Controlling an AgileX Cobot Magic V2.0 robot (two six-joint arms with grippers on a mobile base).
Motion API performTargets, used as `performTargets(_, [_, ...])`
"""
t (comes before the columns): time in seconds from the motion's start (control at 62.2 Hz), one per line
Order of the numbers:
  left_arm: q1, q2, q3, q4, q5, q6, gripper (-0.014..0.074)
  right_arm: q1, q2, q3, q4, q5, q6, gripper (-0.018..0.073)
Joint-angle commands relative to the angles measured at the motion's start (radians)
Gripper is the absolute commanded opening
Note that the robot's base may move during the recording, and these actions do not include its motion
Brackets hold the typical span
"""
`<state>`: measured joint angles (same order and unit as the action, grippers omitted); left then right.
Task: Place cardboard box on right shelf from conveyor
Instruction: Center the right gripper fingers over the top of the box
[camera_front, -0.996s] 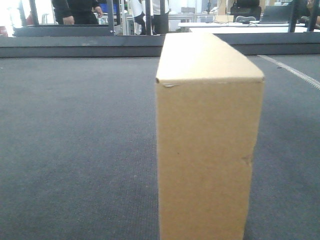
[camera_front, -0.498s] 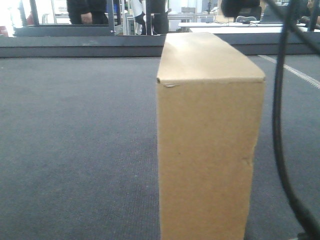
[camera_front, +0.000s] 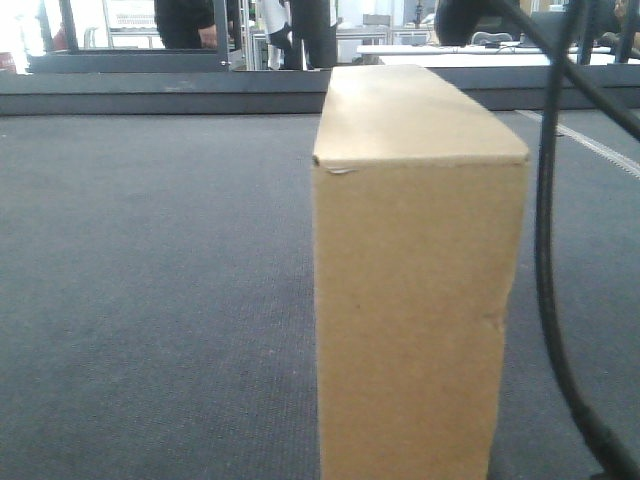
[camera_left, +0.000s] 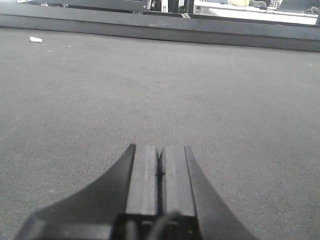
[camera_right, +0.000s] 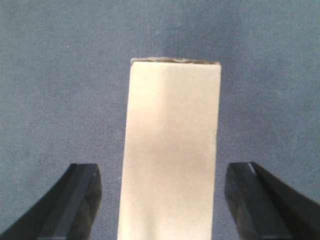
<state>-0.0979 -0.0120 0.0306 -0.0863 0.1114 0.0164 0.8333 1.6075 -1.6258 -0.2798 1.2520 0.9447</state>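
Observation:
The tan cardboard box (camera_front: 415, 300) stands upright on the dark grey conveyor (camera_front: 150, 280), close to the front camera, with a small dent on its right edge. From above, my right gripper (camera_right: 162, 172) is open over the cardboard box (camera_right: 172, 150). One dark finger (camera_right: 82, 195) is left of it and the other right, both clear of the cardboard. My left gripper (camera_left: 160, 147) is shut with nothing in it, low over bare belt (camera_left: 150, 90). The right shelf is out of view.
A black cable (camera_front: 545, 250) hangs down right of the box in the front view. A dark raised rail (camera_front: 160, 95) borders the belt's far side, and a pale stripe (camera_front: 590, 145) runs at the right. People (camera_front: 185, 20) stand behind the rail.
The black cable has come into the front view at the right and shifted slightly left. The people behind the rail have moved right. The box has stayed put.

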Motion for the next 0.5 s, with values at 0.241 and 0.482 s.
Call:
performTargets(0.241, [-0.009, -0.006, -0.003, -0.003, -0.081, -0.001, -0.0119, 0.001, -0.037, -0.005, -0.043, 0.037, 0.001, 0.0608])
performTargets(0.482, [-0.009, -0.006, -0.003, -0.003, -0.081, -0.001, -0.0119, 0.001, -0.037, 0.001, -0.03, 0.038, 0.001, 0.0608])
